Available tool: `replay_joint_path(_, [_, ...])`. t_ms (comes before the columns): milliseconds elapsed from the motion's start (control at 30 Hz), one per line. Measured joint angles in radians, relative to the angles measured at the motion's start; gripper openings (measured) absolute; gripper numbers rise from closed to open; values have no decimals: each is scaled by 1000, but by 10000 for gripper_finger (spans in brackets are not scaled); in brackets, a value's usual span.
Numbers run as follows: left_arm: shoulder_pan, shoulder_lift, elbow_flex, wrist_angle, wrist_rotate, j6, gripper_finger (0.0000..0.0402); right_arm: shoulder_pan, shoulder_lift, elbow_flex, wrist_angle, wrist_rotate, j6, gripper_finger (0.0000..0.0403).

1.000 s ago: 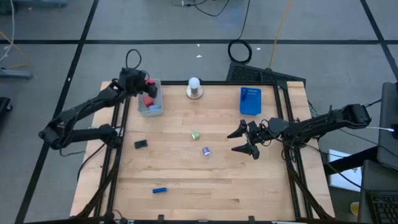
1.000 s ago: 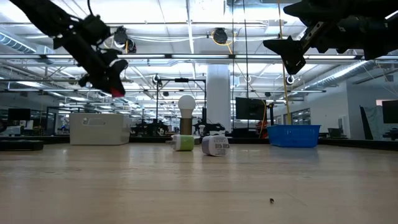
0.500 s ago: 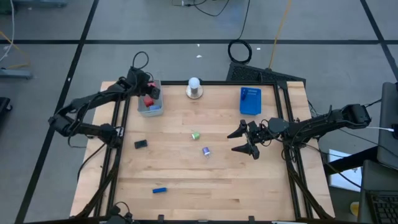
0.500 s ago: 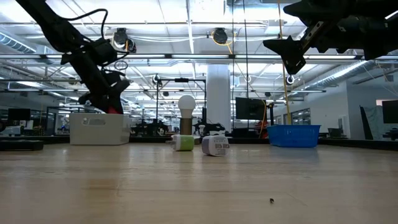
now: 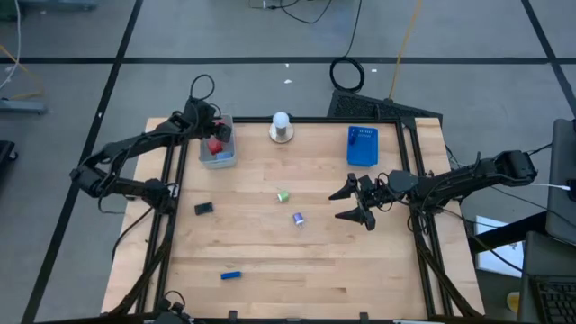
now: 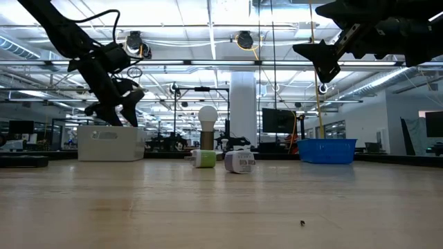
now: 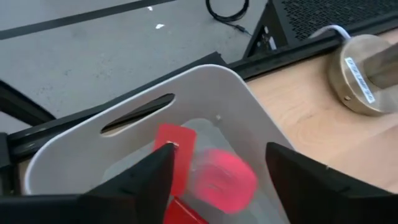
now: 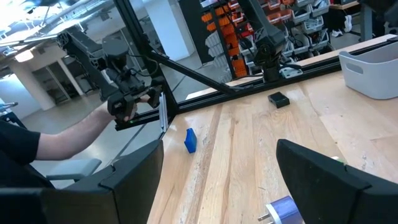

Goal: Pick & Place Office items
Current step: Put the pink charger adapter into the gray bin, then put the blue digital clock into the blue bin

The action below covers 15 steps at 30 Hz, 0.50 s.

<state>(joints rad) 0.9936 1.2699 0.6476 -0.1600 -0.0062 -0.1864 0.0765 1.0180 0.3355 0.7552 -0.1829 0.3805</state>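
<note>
Four small office items remain on wooden table (image 5: 315, 261): purple plug-like block (image 5: 298, 218) nearest right end effector (image 5: 360, 203), released; left end effector (image 5: 209, 133) released over grey tray (image 5: 221, 160).

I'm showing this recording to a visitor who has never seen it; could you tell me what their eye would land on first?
Most likely the red items lying in the grey tray at the table's far left corner, with the left hand open just above them. Next, the blue tray at the far right and the right hand, open and raised over the table's right side.
</note>
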Motion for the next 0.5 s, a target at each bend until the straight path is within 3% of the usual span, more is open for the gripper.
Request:
replay_joint_path(133, [0,0,0,0,-5,0,284,0,0,0,0,0,0,302])
replay_joint_path(500, [-36,-28,0,0,1,56,291,0,0,0,1,2,0,302])
